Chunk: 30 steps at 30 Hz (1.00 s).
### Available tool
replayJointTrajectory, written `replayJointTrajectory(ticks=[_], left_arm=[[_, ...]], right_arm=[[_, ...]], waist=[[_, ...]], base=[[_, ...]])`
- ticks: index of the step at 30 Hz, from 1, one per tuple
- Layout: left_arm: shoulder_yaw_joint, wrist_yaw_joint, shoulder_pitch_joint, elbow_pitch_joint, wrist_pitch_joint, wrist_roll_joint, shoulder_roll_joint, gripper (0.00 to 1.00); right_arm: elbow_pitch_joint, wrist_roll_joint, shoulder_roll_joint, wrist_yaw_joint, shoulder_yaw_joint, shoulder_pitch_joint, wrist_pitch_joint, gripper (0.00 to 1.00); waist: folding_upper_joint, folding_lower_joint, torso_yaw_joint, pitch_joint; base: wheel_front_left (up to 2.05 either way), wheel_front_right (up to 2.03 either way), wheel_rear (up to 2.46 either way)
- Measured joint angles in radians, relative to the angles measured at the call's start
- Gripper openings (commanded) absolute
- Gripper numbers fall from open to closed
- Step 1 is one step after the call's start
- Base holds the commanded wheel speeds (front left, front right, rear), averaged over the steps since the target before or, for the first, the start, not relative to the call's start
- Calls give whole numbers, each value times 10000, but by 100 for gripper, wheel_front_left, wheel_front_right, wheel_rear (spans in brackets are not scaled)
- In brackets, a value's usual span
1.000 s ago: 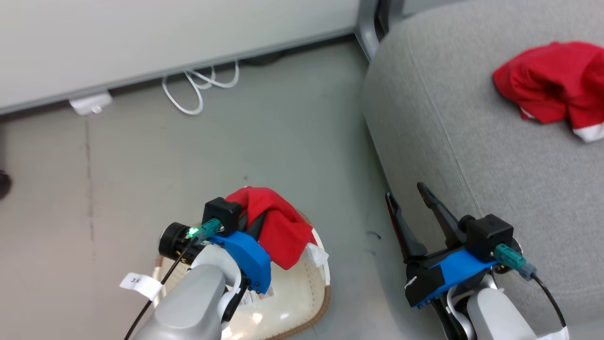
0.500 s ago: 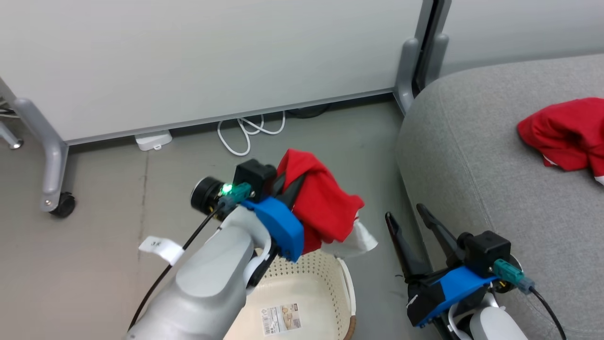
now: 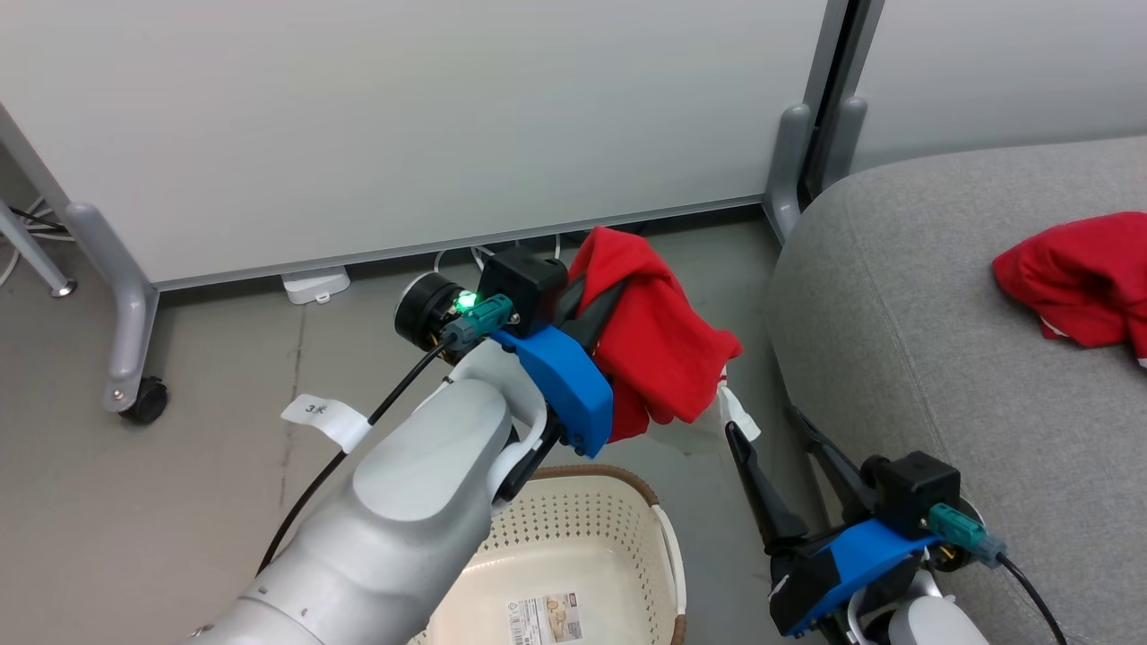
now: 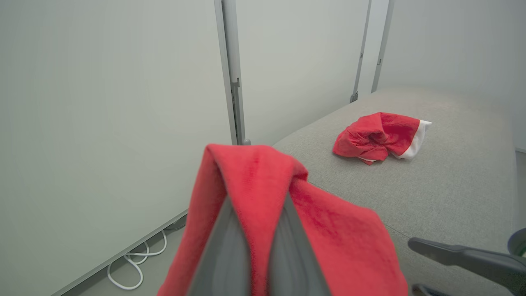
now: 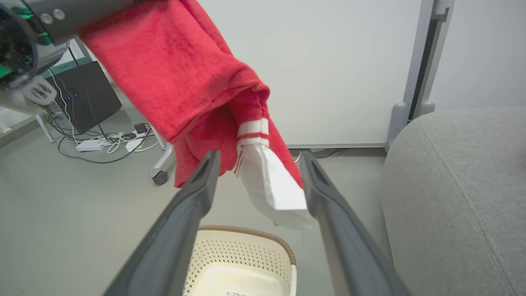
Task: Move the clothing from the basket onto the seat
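My left gripper [image 3: 609, 287] is shut on a bright red garment [image 3: 659, 345], which hangs in the air above the cream basket [image 3: 591, 473], left of the grey couch. In the left wrist view the red cloth [image 4: 328, 230] drapes over my fingers [image 4: 230, 246] and hides their tips. A white cuff with a red stripe [image 5: 271, 185] dangles from it. The basket [image 5: 246, 246] holds no cloth, just a label on its floor. A second red garment with a white band [image 3: 1075, 278] [image 4: 378, 133] lies on the couch [image 3: 941, 358]. My right gripper [image 3: 775, 439] stands open beside the couch edge, below the hanging cloth.
White partition panels stand behind on grey legs, one with a caster [image 3: 143, 399]. A white cable [image 4: 135, 263] and a power strip [image 3: 314, 284] lie at the wall's foot. A black box with cables [image 5: 90, 94] sits further left. Bare grey floor surrounds the basket.
The head camera has tilted up. My left gripper has lifted the red garment out of the basket, higher and rightward toward the couch. My right gripper has stayed open.
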Motion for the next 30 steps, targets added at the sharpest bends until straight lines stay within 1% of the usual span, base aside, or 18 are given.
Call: replayJointTrajectory(ticks=[7, 14, 18, 19, 24, 30], left_arm=[[-130, 0, -44, 81, -13, -128, -4, 0], [-395, 0, -97, 40, -42, -291, -12, 0], [-591, 0, -104, -54, -38, -405, -8, 0], [-719, -2, -122, -130, -29, -481, -10, 0], [-1028, -2, -189, -336, 48, -658, -10, 0], [-1423, -2, -243, -673, 98, -928, -13, 0]], right_arm=[[178, 17, 0, 0, -12, -69, 199, 100], [922, -17, 0, 0, 119, -1078, 690, 100], [1643, 84, -48, 0, 476, -1809, 884, 100], [2040, 128, -130, 0, 598, -2196, 882, 100], [3122, 410, -240, 0, 1116, -3018, 934, 100], [4182, 713, -422, 0, 1904, -3893, 671, 100]], waist=[[0, 1, -15, 34], [0, 1, 20, 133], [0, 1, 91, 181], [0, 1, 140, 199], [0, 1, 258, 230], [0, 2, 416, 216]], base=[[0, 0, 0], [0, 0, 0], [0, 0, 0], [0, 0, 0], [0, 0, 0], [0, 0, 0]])
